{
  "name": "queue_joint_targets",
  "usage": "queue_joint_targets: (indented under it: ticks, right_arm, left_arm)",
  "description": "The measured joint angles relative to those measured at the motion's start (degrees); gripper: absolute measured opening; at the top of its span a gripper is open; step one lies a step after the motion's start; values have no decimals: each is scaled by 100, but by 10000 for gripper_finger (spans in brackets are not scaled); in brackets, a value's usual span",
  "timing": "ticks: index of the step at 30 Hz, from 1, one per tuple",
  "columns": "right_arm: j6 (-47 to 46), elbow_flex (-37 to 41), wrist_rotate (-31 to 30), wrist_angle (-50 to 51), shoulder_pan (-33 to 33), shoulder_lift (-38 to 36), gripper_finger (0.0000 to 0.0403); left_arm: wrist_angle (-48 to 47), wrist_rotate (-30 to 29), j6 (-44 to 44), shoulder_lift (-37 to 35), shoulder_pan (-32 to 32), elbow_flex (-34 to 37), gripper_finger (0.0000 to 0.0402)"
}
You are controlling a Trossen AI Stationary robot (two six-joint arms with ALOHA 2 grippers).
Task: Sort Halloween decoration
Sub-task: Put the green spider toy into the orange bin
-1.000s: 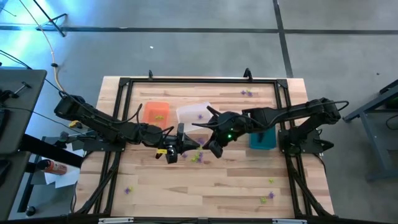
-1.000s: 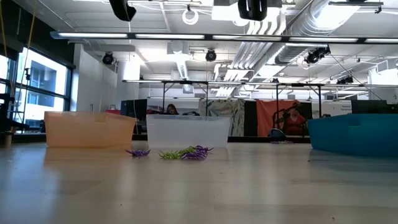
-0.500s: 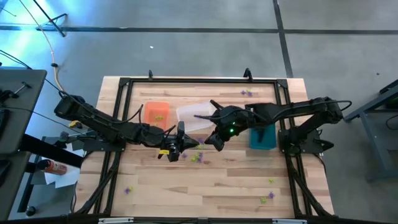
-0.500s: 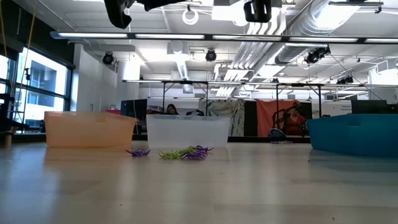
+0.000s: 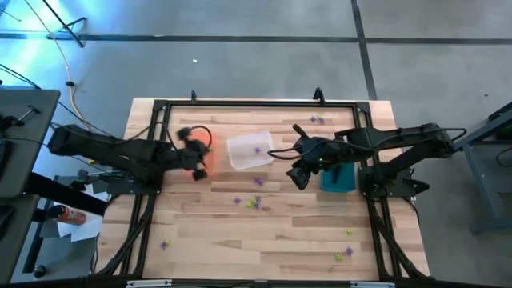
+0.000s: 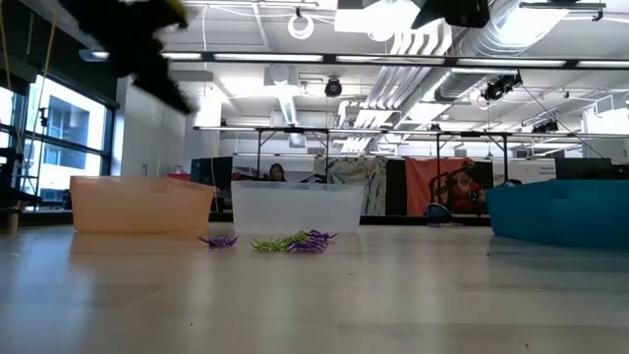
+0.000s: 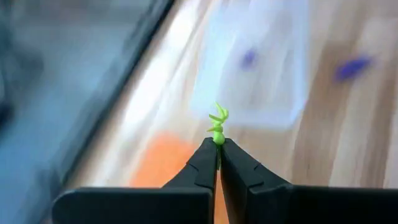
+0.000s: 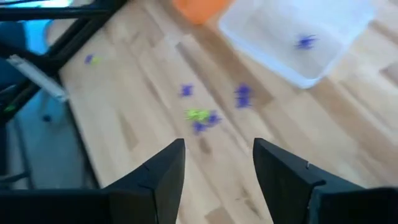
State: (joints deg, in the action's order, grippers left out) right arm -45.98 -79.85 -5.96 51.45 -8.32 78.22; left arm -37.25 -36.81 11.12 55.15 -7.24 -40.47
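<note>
- Halloween decoration (image 7: pixel 217 124): one tiny yellow-green spider, pinched in the left tool (image 7: pixel 218 149) above the orange bin (image 5: pixel 205 152).
- Others lie scattered across the desk (image 5: pixel 280 240).
- Light, springy plastic; likely best gripped at the body.
- Right tool (image 8: pixel 217 163) spread, empty, near the clear bin (image 5: pixel 250 151).

Around the clear bin (image 5: pixel 250 151): orange bin (image 5: pixel 202 149) close beside one end, right gripper (image 5: pixel 298 170) near the other; scattered trinkets (image 5: pixel 254 202) lie on the open table side.

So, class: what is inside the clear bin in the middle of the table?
Seen from above, the clear bin holds one purple trinket. Nothing covers it. From table height its frosted wall hides the contents, so anything smaller inside cannot be ruled out.
</note>
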Motion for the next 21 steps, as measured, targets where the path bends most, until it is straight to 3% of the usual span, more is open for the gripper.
queue_joint_targets:
  ticks: [2,4,6,8,15,21]
  right_arm:
    - [2,0,-159,102,-10,6,186]
    - [2,0,-225,137,-8,22,186]
    - [83,0,-225,145,-3,46,186]
    - [192,0,-233,134,7,60,186]
    - [252,0,-251,121,7,80,186]
    - [254,0,-310,106,7,80,186]
  left_arm:
    - [-489,510,858,-236,309,212,0]
    - [-973,1448,1379,-295,785,295,0]
    - [-1013,2427,1501,-256,1318,293,0]
    - [-850,2960,1342,-162,1747,289,0]
    - [-630,3616,631,779,3026,282,0]
    - [-445,3959,141,1641,3402,282,0]
